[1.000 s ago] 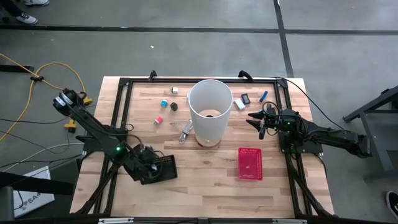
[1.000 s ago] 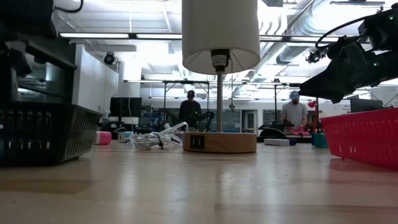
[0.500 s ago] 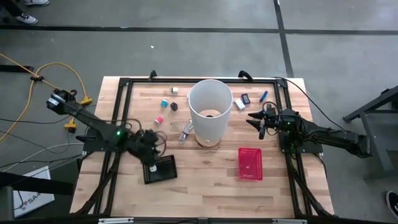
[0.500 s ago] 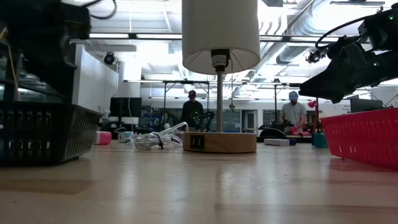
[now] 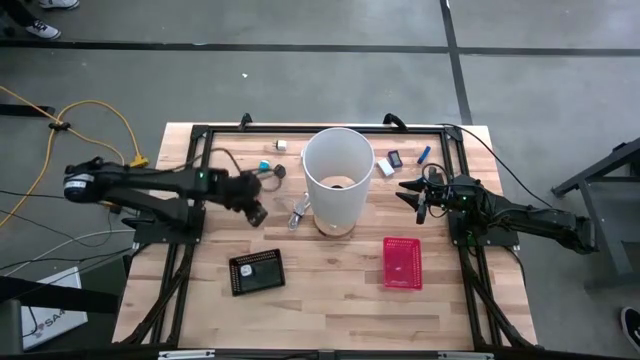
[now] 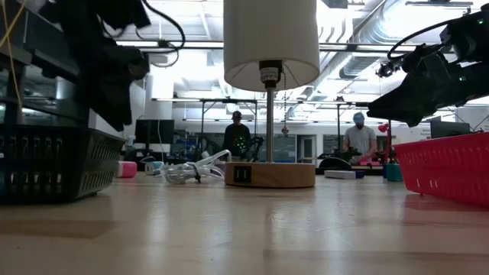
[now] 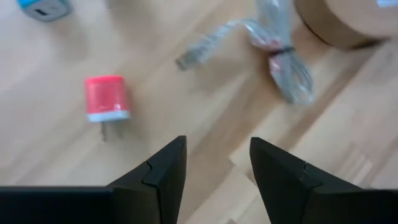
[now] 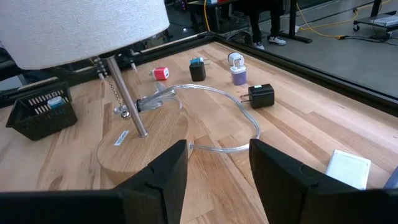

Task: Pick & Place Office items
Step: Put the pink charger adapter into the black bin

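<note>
— Chargers: where were they lying?

— Scattered on the wood at the far side of the table (image 5: 440, 300). A pink plug (image 7: 106, 98) lay just ahead of the left gripper (image 7: 214, 163), prongs flat on the boards, with a teal one (image 7: 43, 7) farther off. From the right wrist, a black plug (image 8: 259, 95), a white-and-lilac one (image 8: 237, 69) and a white block (image 8: 348, 168) sat past the lamp (image 5: 337, 178).

— And the left gripper's jaws?

— Parted a moderate way, nothing between them. It hung over the boards between the pink plug and the bundled cable (image 7: 280, 62) — touching neither.

— The right?

— Its gripper (image 8: 217, 163) hovered beside the lamp base (image 8: 144, 148), jaws likewise apart and empty. It looked to be waiting.

— So which step was this?

— I'd judge it the reach for a pick. The black basket (image 5: 256, 271) already held something small and light; the red basket (image 5: 401, 263) looked empty from above.

— What did the next move call for?

— Shifting sideways to centre on the pink plug, then lowering with one finger on each side of its body. The plug was small and smooth, so an off-centre close could skid it away — better to square up first. Then a carry to the black basket, probably.
</note>
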You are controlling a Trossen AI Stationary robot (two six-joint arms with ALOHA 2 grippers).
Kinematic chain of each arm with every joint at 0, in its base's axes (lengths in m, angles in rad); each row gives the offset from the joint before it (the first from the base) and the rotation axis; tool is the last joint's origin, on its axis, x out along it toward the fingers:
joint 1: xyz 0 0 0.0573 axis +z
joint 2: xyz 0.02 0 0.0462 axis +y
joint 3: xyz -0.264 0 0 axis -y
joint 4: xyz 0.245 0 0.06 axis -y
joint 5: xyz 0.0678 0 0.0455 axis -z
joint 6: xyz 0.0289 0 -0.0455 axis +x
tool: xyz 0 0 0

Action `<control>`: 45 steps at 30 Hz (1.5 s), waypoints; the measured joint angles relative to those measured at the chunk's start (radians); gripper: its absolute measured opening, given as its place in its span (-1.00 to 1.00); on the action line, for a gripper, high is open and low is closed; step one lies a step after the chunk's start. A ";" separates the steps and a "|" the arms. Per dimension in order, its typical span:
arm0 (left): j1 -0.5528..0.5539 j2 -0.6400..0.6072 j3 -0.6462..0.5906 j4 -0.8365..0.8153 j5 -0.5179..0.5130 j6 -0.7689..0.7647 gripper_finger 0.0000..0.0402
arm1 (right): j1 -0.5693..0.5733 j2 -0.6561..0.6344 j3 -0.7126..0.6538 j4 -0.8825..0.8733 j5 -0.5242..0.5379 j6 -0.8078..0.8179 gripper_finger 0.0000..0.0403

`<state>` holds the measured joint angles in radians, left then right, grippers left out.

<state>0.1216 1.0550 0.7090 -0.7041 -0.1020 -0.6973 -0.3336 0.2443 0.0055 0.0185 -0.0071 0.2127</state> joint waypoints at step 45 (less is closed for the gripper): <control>0.397 0.310 0.071 -0.059 0.133 0.288 -0.15 | 0.000 0.000 0.000 0.000 0.000 0.000 -0.20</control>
<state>0.5190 1.3650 0.7795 -0.7632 0.0305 -0.4096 -0.3340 0.2442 0.0053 0.0185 -0.0071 0.2127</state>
